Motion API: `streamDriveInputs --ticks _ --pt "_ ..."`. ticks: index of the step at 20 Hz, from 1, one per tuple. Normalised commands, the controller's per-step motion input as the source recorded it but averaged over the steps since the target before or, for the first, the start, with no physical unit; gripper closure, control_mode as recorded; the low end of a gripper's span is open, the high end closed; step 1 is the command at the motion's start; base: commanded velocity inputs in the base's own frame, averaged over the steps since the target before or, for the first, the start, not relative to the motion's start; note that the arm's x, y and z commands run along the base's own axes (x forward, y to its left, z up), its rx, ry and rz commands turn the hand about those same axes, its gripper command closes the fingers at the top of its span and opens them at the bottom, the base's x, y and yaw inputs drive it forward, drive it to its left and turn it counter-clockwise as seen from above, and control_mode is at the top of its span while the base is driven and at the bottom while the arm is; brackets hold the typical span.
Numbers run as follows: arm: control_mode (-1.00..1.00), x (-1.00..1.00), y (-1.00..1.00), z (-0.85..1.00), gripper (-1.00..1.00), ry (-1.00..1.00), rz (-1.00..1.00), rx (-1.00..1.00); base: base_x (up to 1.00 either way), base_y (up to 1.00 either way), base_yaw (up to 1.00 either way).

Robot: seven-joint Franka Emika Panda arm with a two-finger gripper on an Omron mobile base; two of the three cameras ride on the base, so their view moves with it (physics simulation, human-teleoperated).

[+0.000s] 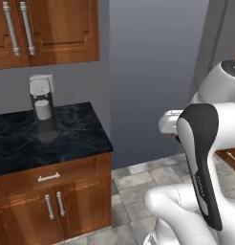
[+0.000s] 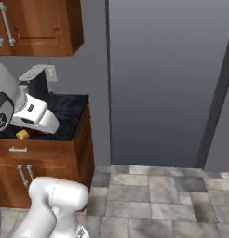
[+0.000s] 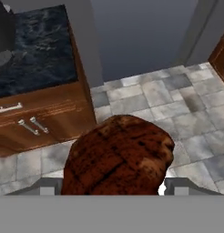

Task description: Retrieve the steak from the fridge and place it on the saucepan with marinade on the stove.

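Now the pincer (image 3: pixel 114 191) has its jaws wide around the steak (image 3: pixel 117 160), held over the tiled floor (image 3: pixel 177 100); keep it level and clamped while travelling past the dark counter (image 3: pixel 36 50) toward the stove

I see the steak (image 3: pixel 117 157) close up in the hand view: a dark brown, mottled, irregular lump with reddish patches, sitting between the fingertips above the grey tiled floor. Behind it stands a tall, plain grey panel, upright beside the wooden cabinet.
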Motion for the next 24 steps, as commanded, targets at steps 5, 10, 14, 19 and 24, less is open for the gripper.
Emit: streamDriveInputs --ticks 5,10,14,19,24 --pt "1.0 0.0 0.0 0.0 1.0 0.0 0.0 0.0 -0.13 0.0 1.0" --pt "1.0 0.0 0.0 0.0 1.0 0.0 0.0 0.0 -0.13 0.0 1.0" --pt "1.0 0.0 0.0 0.0 1.0 0.0 0.0 0.0 -0.09 0.0 1.0" --pt "1.0 0.0 0.0 0.0 1.0 0.0 0.0 0.0 0.07 0.02 0.97" --pt "1.0 0.0 0.0 0.0 1.0 0.0 0.0 0.0 0.56 0.0 0.84"
